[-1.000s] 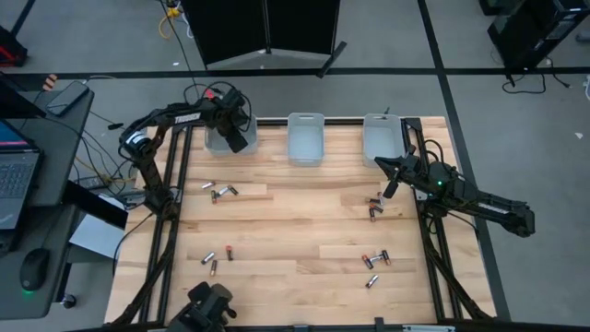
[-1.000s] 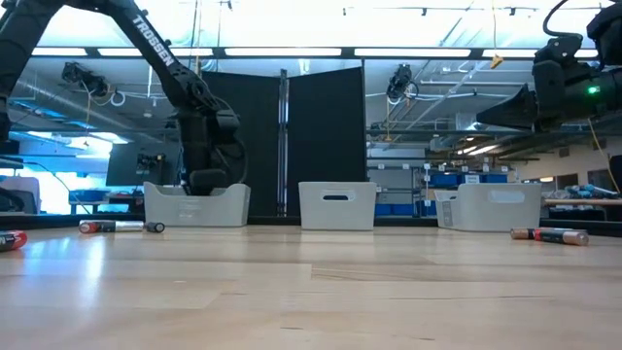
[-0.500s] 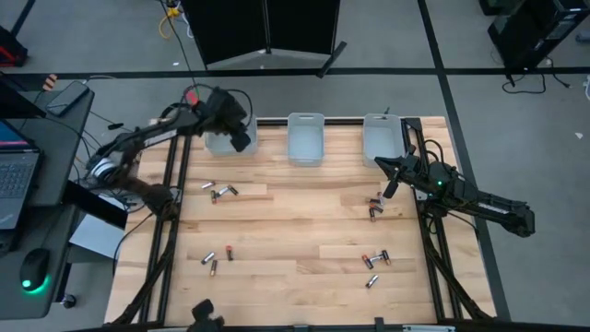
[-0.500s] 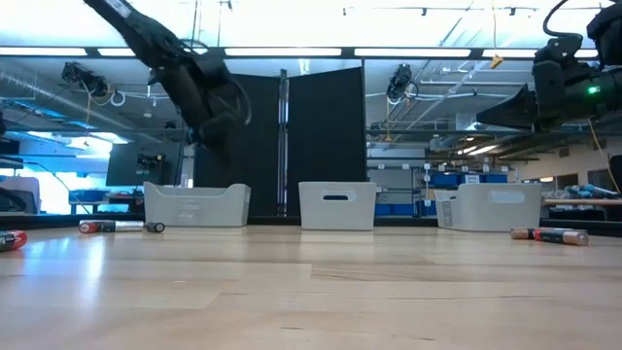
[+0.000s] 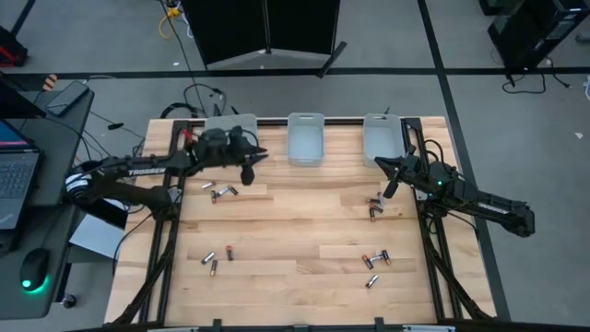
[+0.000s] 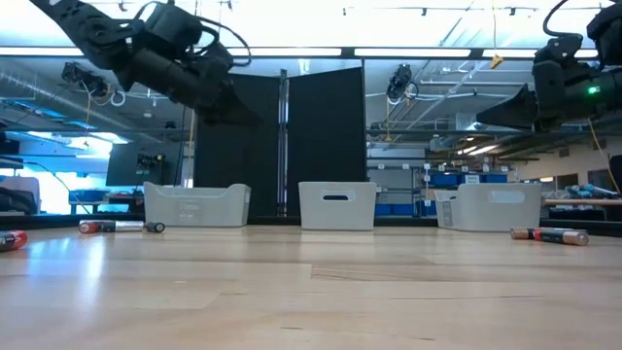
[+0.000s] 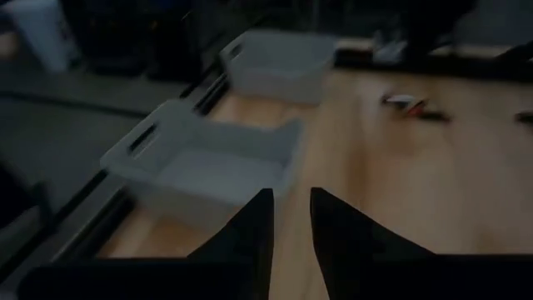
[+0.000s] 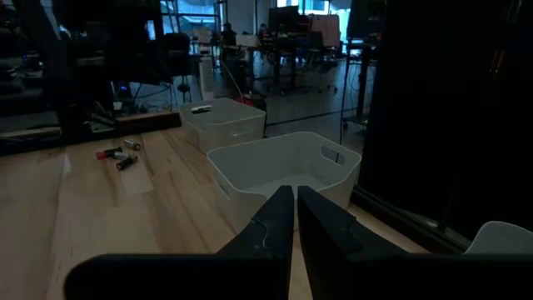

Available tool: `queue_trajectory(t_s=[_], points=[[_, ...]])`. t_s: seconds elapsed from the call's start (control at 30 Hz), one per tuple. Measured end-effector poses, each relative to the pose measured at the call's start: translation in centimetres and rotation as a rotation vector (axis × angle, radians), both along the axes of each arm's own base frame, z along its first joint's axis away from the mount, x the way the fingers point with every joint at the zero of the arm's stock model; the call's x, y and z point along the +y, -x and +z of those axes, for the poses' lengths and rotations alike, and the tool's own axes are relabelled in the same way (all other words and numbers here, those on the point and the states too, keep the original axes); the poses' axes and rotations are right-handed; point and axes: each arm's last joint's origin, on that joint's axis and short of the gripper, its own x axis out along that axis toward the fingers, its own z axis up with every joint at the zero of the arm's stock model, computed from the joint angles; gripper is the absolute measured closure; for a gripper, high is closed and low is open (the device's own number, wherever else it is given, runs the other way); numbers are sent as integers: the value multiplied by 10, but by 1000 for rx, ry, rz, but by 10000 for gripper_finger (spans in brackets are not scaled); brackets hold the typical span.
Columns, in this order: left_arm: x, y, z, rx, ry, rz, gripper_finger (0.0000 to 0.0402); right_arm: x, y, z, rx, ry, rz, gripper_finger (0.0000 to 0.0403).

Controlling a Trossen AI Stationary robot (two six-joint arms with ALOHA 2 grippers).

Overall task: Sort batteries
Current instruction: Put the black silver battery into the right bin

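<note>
Small batteries lie on their sides in loose groups on the wooden table: one group (image 5: 219, 192) at the far left, one (image 5: 375, 205) at the right, one (image 5: 215, 258) near left, one (image 5: 376, 261) near right. My left gripper (image 5: 249, 169) hangs above the table beside the left bin (image 5: 221, 124), pointing roughly level toward the right. It is open, and in the left wrist view (image 7: 290, 217) nothing sits between its fingers. My right gripper (image 5: 385, 189) waits shut in the air by the right bin's near edge, seen also in its own wrist view (image 8: 293, 200).
Three translucent bins stand along the far edge: the left one, the middle one (image 5: 306, 138) and the right one (image 5: 381, 138). In the low view batteries lie at the left (image 6: 117, 227) and right (image 6: 552, 234). The table's middle is bare wood (image 5: 295, 221).
My left gripper has risen out of the left bin and drawn back toward the near edge. It has tipped from pointing down to nearly level, facing the table's right. The batteries and bins have stayed where they were.
</note>
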Motion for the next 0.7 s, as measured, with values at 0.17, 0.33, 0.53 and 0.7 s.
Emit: queue_trajectory(t_s=[0.17,0.33,0.53,0.7], points=[[-18,-4,-5,-80,-5,-68,315,0,0,1,-6,2,0,371],[-30,-2,-12,-152,-1,-103,315,0,0,7,-73,24,1,371],[-36,4,-22,-211,-16,-108,315,0,1,18,-178,67,0,371],[-39,9,-28,-252,-9,-107,315,1,2,28,-271,103,12,371]])
